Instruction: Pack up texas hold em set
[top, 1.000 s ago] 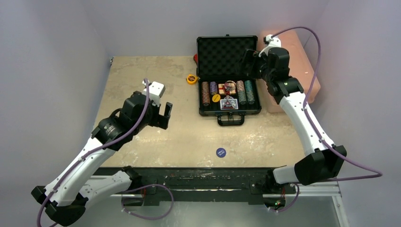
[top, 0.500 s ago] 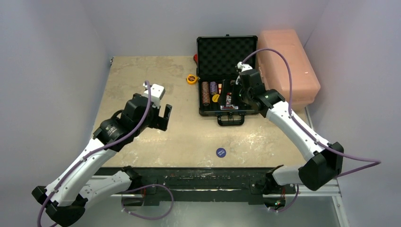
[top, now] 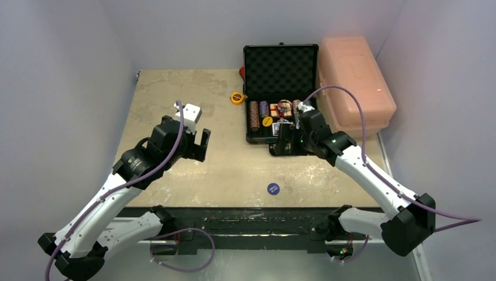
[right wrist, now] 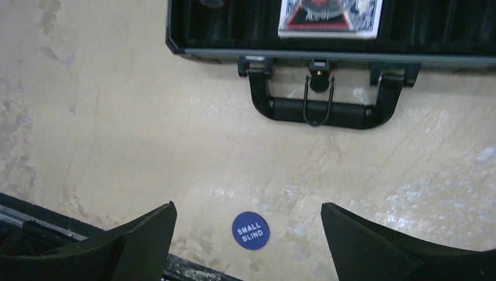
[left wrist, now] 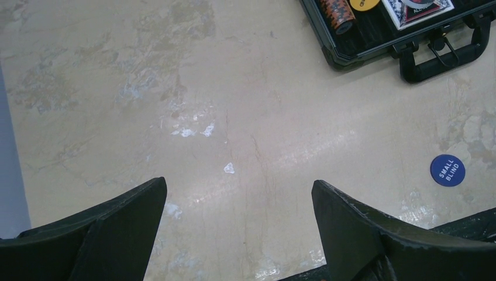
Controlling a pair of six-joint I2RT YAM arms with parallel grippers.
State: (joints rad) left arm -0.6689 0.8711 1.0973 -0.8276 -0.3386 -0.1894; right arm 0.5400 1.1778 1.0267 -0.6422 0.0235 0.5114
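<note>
Spread tool (left wrist: 237, 225) above table (left wrist: 234, 105); blue button (left wrist: 447, 170) right, briefcase (left wrist: 403, 35) top-right.

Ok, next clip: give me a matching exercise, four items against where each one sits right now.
Things:
1 blue button
2 yellow button
3 tape measure
4 pink box

Places:
A inside the open case
B right of the case
C bare table, in front of the case
D left of the case

Pairs: 1-C, 2-A, 3-D, 4-B
</note>
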